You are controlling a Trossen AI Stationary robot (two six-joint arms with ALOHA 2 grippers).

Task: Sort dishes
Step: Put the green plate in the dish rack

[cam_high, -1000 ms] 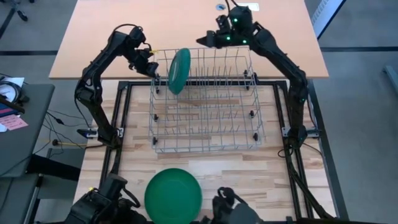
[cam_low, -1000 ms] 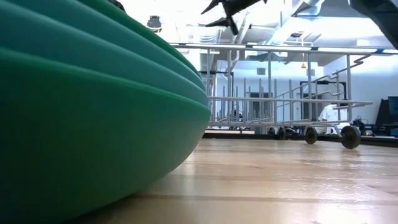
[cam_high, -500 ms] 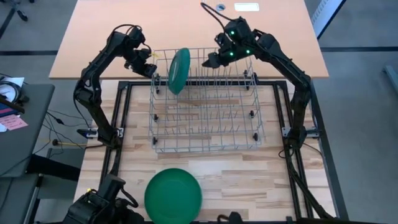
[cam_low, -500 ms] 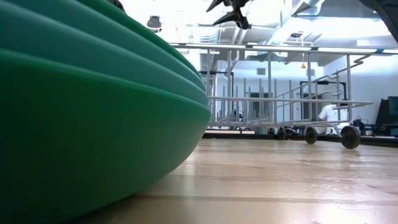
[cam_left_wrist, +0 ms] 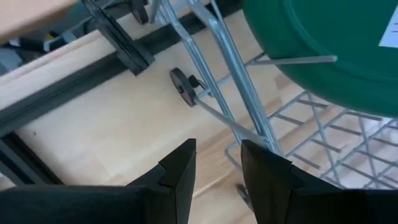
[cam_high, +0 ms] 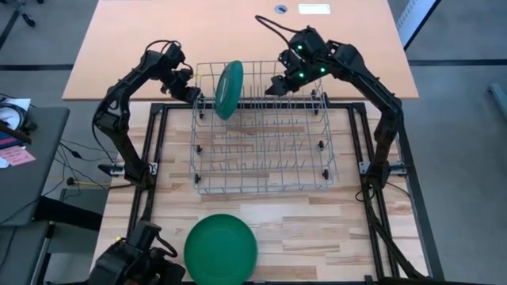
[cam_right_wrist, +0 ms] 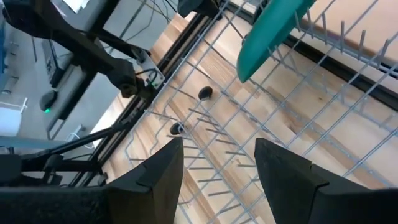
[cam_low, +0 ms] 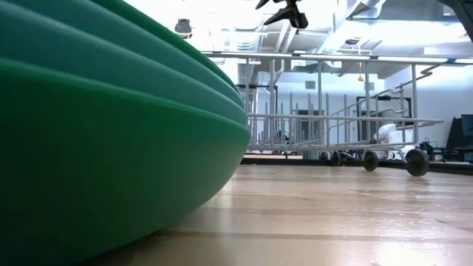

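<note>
High view: the right pincer is coming in over the far rim of the wire rack, having swung down from above the tan worktop beyond it over the last second, to the right of the teal plate standing on edge in the rack's far-left slots. That plate is leaning slightly. The right pincer's fingers are standing apart and holding nothing; in the right wrist view, rack wires are showing through the gap between them. The left pincer is staying just outside the rack's far-left corner, beside the teal plate, fingers partly open, gripping nothing. A green plate is lying flat on the wooden worktop nearer the camera, not yet racked.
</note>
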